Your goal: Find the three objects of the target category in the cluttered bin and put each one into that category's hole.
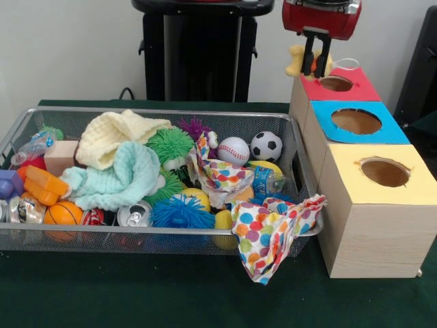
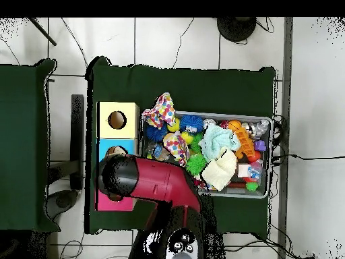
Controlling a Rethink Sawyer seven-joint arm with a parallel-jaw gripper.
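Observation:
My gripper hangs at the top right of the front view, just above and behind the red-surrounded hole in the far wooden box. It is shut on a pale yellow bone-shaped toy, which sticks out to the left of the black fingers. The wire mesh bin lies to the left of the boxes, full of clutter. In the overhead view the red arm covers the gripper and most of the red box. The bin lies to its right.
The blue-surrounded hole and the yellow-surrounded hole follow in the same row of boxes. The bin holds a baseball, a soccer ball, spiky balls, cans and cloths. A dotted cloth hangs over its front rim.

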